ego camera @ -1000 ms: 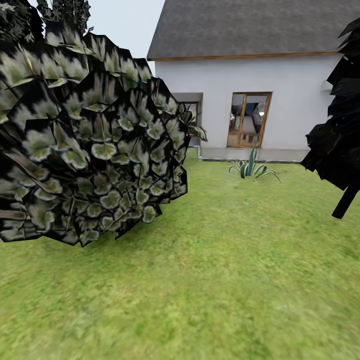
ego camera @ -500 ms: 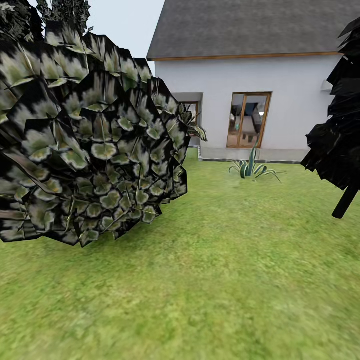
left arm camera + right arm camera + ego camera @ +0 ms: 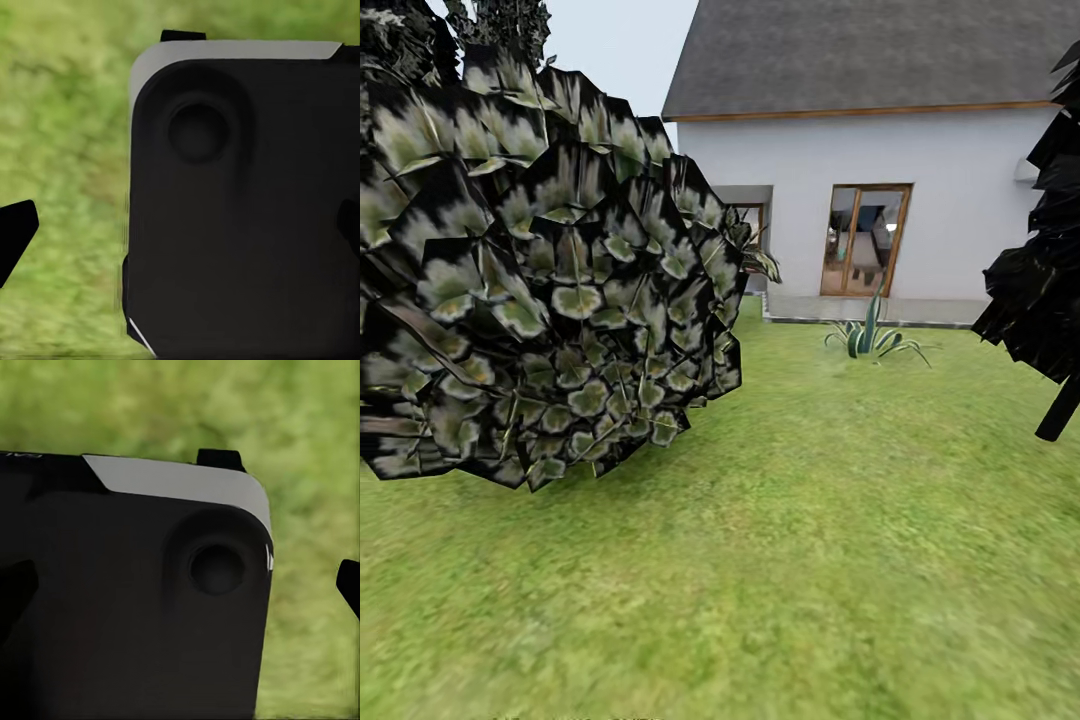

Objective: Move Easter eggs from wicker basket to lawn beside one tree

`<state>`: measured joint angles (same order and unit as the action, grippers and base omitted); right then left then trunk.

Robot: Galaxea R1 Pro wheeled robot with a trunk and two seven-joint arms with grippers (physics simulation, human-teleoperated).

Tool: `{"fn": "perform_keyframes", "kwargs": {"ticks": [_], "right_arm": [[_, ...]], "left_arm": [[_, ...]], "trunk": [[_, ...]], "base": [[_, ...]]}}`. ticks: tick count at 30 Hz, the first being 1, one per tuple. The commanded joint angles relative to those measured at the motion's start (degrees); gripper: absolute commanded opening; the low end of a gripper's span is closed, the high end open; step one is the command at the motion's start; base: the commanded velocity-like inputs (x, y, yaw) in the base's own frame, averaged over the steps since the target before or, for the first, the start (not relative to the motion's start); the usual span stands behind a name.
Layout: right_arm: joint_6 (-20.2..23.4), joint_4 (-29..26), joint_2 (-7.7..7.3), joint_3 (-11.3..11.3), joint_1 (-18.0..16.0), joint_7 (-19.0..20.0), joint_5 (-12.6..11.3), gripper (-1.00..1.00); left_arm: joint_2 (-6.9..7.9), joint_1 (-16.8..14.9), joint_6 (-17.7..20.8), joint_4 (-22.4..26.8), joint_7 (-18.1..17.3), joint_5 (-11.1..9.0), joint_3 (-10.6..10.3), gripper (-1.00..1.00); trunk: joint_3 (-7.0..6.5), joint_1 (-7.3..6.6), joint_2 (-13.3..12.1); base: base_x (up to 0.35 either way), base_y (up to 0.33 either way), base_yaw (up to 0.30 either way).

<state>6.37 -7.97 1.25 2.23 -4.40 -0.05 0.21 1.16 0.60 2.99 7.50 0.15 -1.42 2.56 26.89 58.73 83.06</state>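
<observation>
The lawn (image 3: 810,560) spreads green and mottled ahead of me in the head view. At the left hangs a big leafy crown (image 3: 550,270) of dark mottled green leaves, its trunk hidden. The eggs and the wicker basket are out of view. In the left wrist view my left gripper (image 3: 180,229) is open, one black fingertip (image 3: 15,234) at each side edge, nothing between them. My right gripper (image 3: 180,589) is open too, one fingertip (image 3: 349,583) showing over grass. Behind both grippers sits a black and grey part of my own body (image 3: 240,210).
A white house (image 3: 920,160) with a glazed wooden door (image 3: 865,240) stands at the back. A spiky striped plant (image 3: 872,338) grows in front of it. A dark tree (image 3: 1050,270) with a thin black trunk (image 3: 1060,408) is at the right edge.
The whole head picture has shifted a little to the right, so the camera has moved. Nothing in the garden has moved by itself.
</observation>
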Motion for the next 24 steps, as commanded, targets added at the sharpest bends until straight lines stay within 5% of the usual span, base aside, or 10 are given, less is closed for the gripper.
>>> {"fn": "perform_keyframes", "kwargs": {"ticks": [1, 7, 8, 21, 24], "right_arm": [[0.0, 0.2, -0.03, -0.1, 0.3, 0.0, 0.1, 1.0], [-1.9, 2.2, -0.09, -2.0, 1.9, 0.0, 0.5, 1.0], [-7.9, 3.3, -0.09, -2.0, 1.9, 0.0, 0.5, 1.0], [-8.2, 1.0, -0.11, -2.1, 1.7, 0.0, 0.8, 1.0], [-8.1, -1.1, -0.11, -2.1, 1.6, 0.0, 1.7, 1.0]], "left_arm": [[0.11, 0.1, 0.0, -0.1, 0.0, 0.2, -0.1, 1.0], [0.46, 0.0, -1.9, -2.0, 0.0, 1.2, -2.0, 1.0], [0.53, 0.0, -4.0, -5.9, 0.0, 1.2, -2.7, 1.0], [0.82, -0.6, -4.4, -6.1, 0.0, 1.2, -2.7, 1.0], [1.06, -1.3, -5.1, -6.1, -0.1, 0.4, -1.1, 1.0]], "trunk": [[0.04, 0.0, 0.0], [0.04, 0.0, 0.0], [0.04, 0.0, 0.0], [0.04, 0.0, 0.0], [0.04, 0.0, 0.0]], "base": [[0.001, 0.001, 0.225], [0.001, 0.001, 0.257], [0.0, 0.0, 0.277], [0.0, 0.0, 0.284], [0.0, 0.0, 0.288]]}}
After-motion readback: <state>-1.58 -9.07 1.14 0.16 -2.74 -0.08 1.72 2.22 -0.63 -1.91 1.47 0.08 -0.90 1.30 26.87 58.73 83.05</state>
